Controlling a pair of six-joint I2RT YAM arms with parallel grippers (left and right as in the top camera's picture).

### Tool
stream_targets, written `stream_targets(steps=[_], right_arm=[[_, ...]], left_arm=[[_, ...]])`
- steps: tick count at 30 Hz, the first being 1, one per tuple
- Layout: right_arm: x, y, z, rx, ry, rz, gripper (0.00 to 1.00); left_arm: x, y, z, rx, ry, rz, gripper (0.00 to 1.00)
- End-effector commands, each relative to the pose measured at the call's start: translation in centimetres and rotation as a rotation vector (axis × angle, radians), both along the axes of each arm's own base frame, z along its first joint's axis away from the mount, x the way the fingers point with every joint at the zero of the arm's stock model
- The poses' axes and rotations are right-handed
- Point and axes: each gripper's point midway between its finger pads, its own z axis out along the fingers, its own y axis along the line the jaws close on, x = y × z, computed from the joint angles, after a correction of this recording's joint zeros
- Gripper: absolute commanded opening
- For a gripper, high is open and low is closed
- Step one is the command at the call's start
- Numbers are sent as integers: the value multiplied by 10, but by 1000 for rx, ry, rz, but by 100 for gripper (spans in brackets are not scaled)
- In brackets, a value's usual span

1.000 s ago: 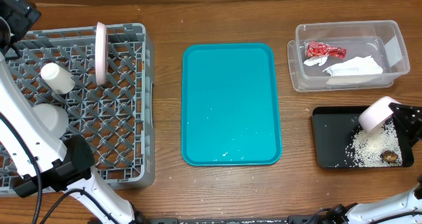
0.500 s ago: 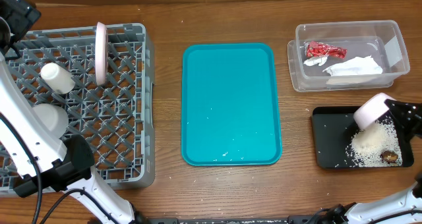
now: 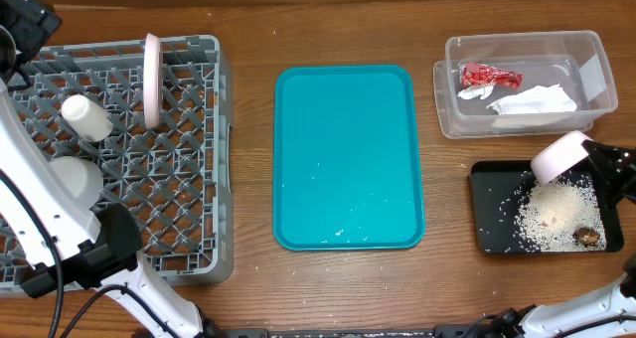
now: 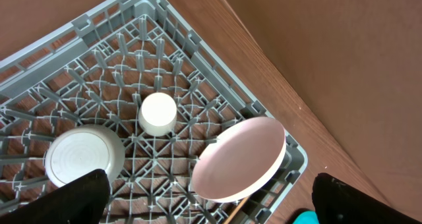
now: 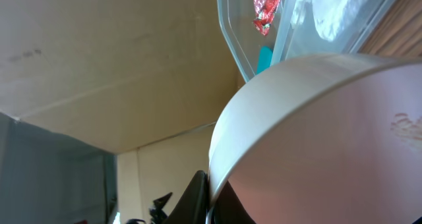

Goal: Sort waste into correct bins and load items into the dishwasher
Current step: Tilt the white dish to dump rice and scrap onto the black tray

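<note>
Right hand (image 3: 594,163) pinches the rim of a tilted bowl (image 3: 556,157) over the black tray (image 3: 489,215), where rice (image 3: 552,214) and a scrap (image 3: 588,236) lie. Beyond, the tub (image 3: 596,60) holds the wrapper (image 3: 489,76) and napkin (image 3: 537,101). Left hand (image 4: 211,207) is spread above the rack (image 3: 189,179), which holds a second bowl (image 3: 72,179), a cup (image 3: 86,117) and an upright plate (image 3: 152,80).

Robotics lab bench: white robot arm (image 3: 30,199) over a wooden table (image 3: 248,298), grey dish rack (image 3: 225,129) on it.
</note>
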Motion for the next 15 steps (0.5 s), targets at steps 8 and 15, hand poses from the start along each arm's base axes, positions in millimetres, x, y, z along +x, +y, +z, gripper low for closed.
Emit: stream_targets(steps=[8,15], right_arm=[[6,-3,7,130,73,-45,4],[11,0,15,137,25,-45,4]], left_arm=[[0,1,-1,-7,-2,17,100],[0,1,-1,-7,-2,17,100]])
